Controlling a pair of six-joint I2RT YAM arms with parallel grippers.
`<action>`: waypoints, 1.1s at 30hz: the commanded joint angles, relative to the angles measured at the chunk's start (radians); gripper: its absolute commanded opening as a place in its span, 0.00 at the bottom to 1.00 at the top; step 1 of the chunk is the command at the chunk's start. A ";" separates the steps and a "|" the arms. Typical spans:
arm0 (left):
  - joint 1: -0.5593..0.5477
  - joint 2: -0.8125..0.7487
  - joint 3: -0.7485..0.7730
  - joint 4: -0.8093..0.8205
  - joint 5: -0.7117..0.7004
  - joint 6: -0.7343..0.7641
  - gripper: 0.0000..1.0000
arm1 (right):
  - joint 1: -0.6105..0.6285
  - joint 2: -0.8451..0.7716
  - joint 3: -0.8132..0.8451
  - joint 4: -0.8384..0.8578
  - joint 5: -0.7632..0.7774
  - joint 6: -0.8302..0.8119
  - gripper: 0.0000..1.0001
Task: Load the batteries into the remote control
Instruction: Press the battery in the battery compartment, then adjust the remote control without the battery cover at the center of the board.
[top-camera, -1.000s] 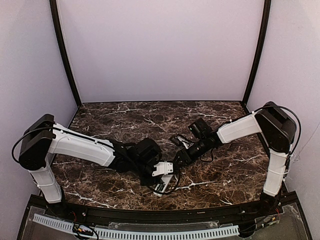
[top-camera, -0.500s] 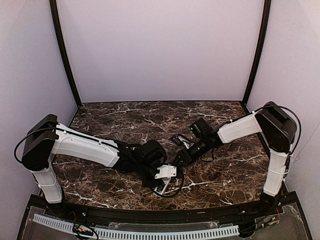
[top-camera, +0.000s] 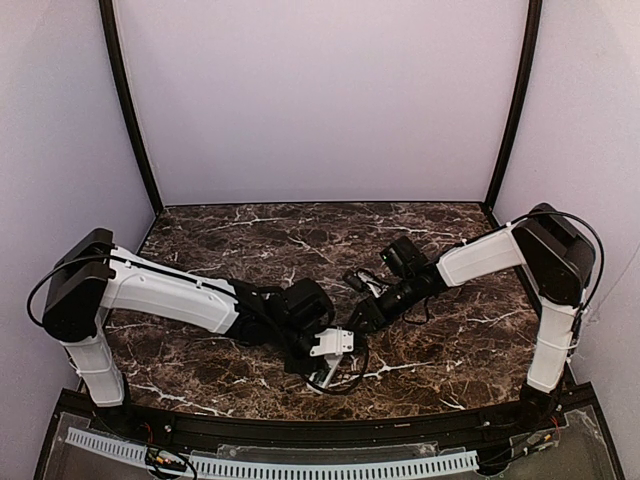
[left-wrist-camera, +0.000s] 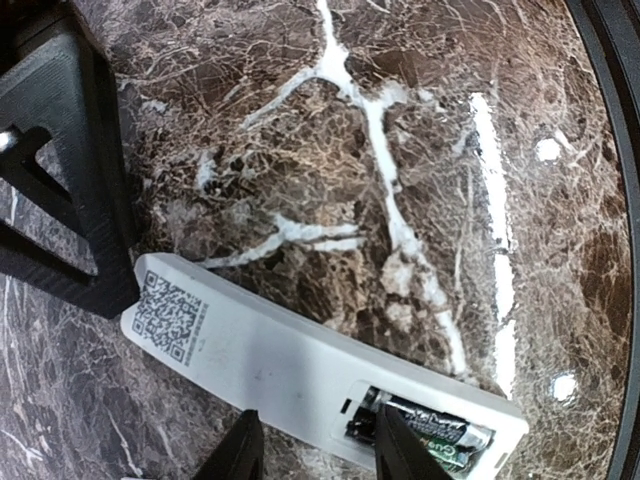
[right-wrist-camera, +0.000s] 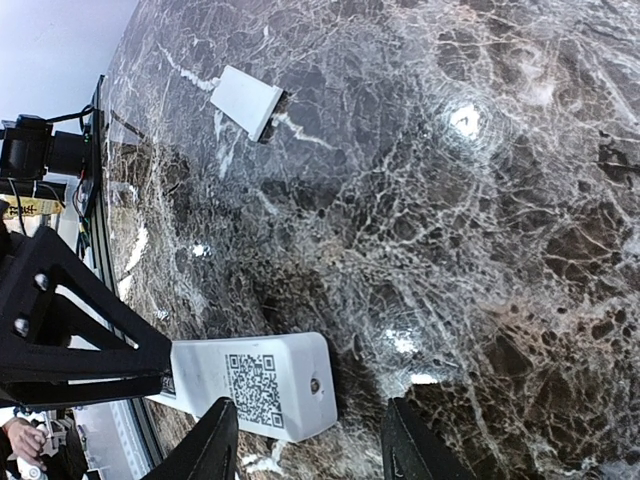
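Dark marble tabletop (top-camera: 250, 230) lies under a slim white plastic remote control (left-wrist-camera: 270, 360), black cylindrical batteries (left-wrist-camera: 440, 435) inside. Left gripper (left-wrist-camera: 320, 440) and right gripper (right-wrist-camera: 310, 430) stand half-open at it, clamping nothing.

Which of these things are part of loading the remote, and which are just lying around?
For the job: remote control, batteries in its open compartment, loose white piece, likely its cover.
Just there: marble table, black corner posts.

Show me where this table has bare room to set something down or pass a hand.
Free: the far strip of table between back wall and both arms; the near-right patch beside the right arm's base. Crowded: centre-near, where left end effector and right end effector meet over the remote control.
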 joint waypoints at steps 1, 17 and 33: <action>0.025 -0.092 0.032 -0.019 -0.065 -0.048 0.41 | -0.010 -0.022 -0.018 -0.034 0.027 -0.006 0.48; 0.240 -0.269 -0.141 0.088 -0.094 -0.425 0.68 | 0.007 -0.032 -0.028 -0.002 -0.064 0.006 0.52; 0.349 -0.068 -0.052 -0.112 0.013 -0.430 0.55 | 0.058 -0.099 -0.143 0.024 -0.060 0.040 0.45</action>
